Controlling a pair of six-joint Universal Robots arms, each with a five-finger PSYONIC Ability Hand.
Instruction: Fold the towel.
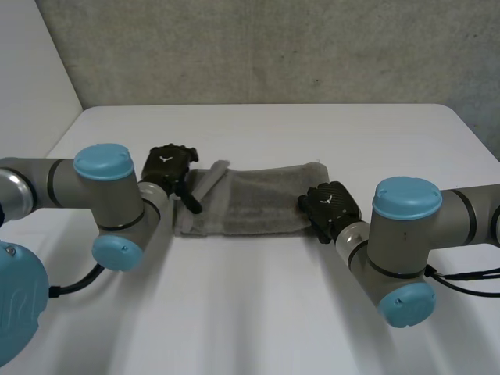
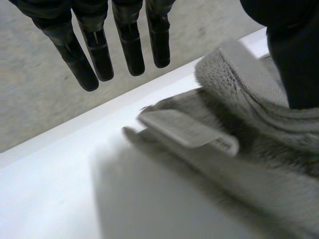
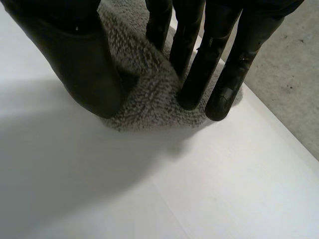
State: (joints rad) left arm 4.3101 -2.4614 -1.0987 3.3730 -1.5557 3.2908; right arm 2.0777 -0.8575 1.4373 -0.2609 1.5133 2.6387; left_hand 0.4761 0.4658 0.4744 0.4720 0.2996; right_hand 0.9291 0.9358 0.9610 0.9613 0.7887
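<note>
The grey towel (image 1: 250, 199) lies as a long folded strip across the middle of the white table (image 1: 258, 312). My left hand (image 1: 168, 166) is at its left end. In the left wrist view its fingers (image 2: 99, 55) stand straight above the table beyond the towel (image 2: 259, 129), and its thumb (image 2: 294, 59) rests on the cloth. My right hand (image 1: 332, 205) is at the towel's right end. There the thumb (image 3: 84, 64) and fingers (image 3: 199, 64) press down on the end of the towel (image 3: 149, 94) and bunch a ridge of cloth between them.
A pale woven label (image 2: 184, 130) sticks out of the towel's left end. A grey concrete wall (image 1: 258, 47) stands behind the table's far edge. Both forearms reach in over the near part of the table.
</note>
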